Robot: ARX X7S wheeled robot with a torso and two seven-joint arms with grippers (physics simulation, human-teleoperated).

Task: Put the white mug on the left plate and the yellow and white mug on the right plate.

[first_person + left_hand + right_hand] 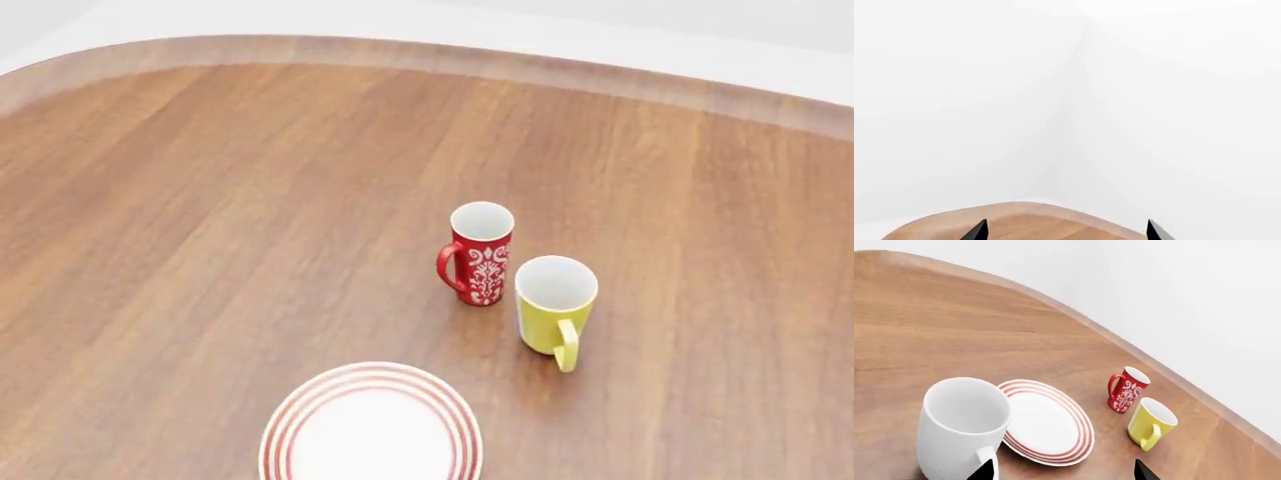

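White mug [961,427] stands upright on the tabletop [934,325] just ahead of the right gripper [1064,472], beside one ringed plate [1047,422]. We record both grippers released, left gripper [1066,232] included; yellow and white mug [1151,422] sits beyond.

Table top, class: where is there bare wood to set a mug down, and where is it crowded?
Bare wood runs from the plate and red mug out to the table's far curved edge and to its left side. It is crowded where the yellow and white mug stands close beside the red mug, and where the white mug stands by the plate's rim.
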